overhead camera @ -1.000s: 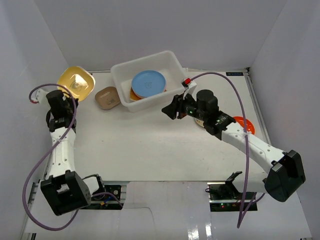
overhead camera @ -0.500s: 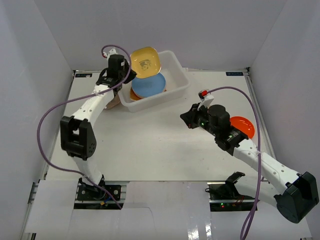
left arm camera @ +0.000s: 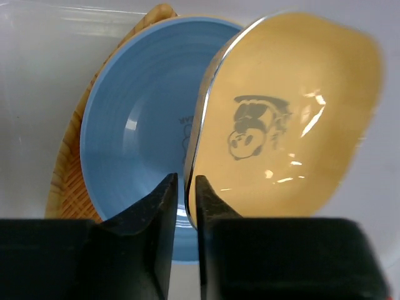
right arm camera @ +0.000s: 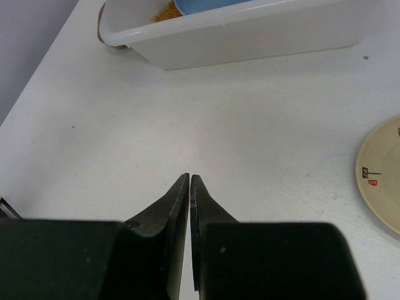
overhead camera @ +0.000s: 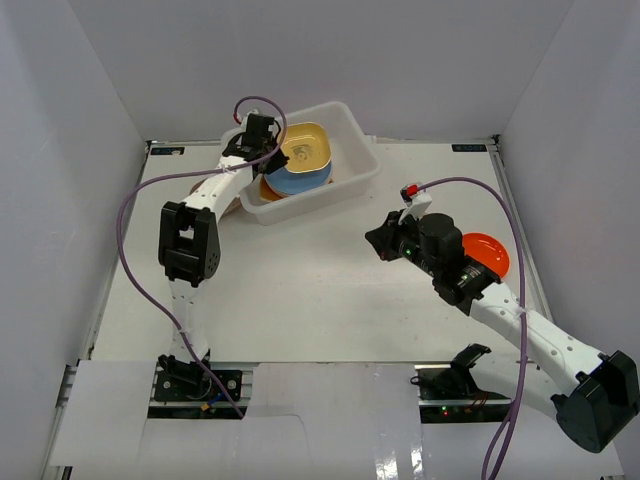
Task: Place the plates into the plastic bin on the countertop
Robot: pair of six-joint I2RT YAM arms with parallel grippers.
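Observation:
In the plastic bin (overhead camera: 322, 197) a squarish yellow plate (overhead camera: 308, 148) with a cartoon print leans on a round blue plate (overhead camera: 300, 181), which lies over a woven wicker one (overhead camera: 267, 190). My left gripper (overhead camera: 272, 158) reaches into the bin. In the left wrist view its jaws (left arm camera: 186, 179) stand slightly apart around the yellow plate's (left arm camera: 294, 119) rim, with a sliver of gap on the blue plate's (left arm camera: 134, 125) side. My right gripper (overhead camera: 377, 240) hovers shut and empty over the countertop (overhead camera: 300, 280), right of the bin. An orange plate (overhead camera: 491, 251) lies under the right arm.
A brown plate (overhead camera: 232, 207) sits against the bin's left end, mostly under the left arm. The right wrist view shows a cream plate (right arm camera: 382, 175) at its right edge and the bin's wall (right arm camera: 250, 37) ahead. White walls enclose the countertop.
The left arm carried the yellow plate across from the countertop's left side and down onto the blue plate, and its jaws have eased apart. The right gripper shut a second ago and has since moved a little sideways and down.

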